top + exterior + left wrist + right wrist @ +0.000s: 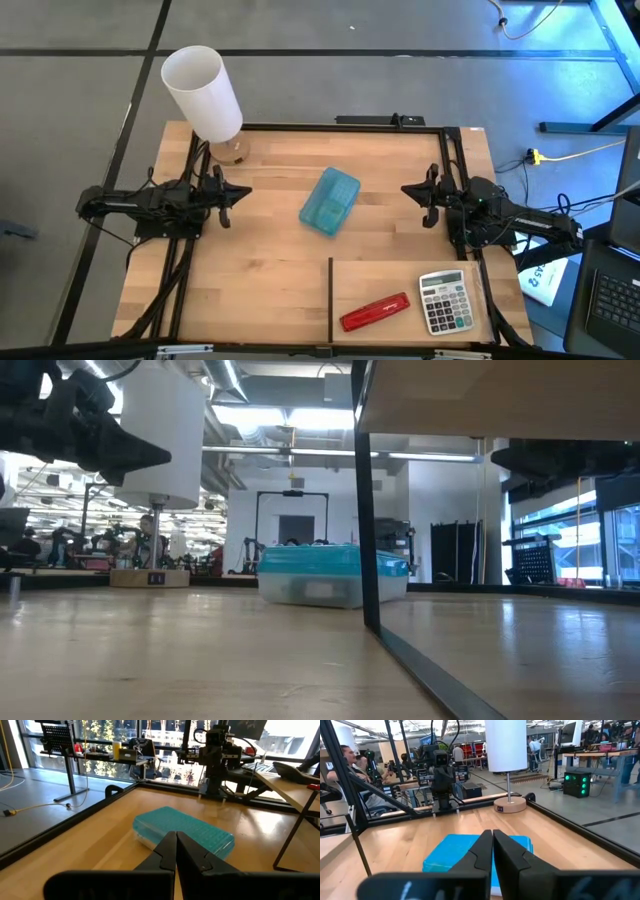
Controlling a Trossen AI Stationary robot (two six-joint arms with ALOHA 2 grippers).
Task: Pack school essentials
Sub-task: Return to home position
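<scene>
Left gripper [226,197] fingers pressed together, near table [270,290] left edge; right gripper [424,199] same (opposite side); blue box [330,202], lid down, between them, touching neither.

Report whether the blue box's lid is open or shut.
Shut: the blue box lies with its lid flat on the base, no gap showing.

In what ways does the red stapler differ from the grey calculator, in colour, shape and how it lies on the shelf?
The red stapler is long and narrow; the grey calculator is a broad rectangle with keys and a display. The stapler lies slanted to the table edge; the calculator lies almost square to it. Both lie flat, apart, on the raised corner shelf above the table, outside the blue box.
</scene>
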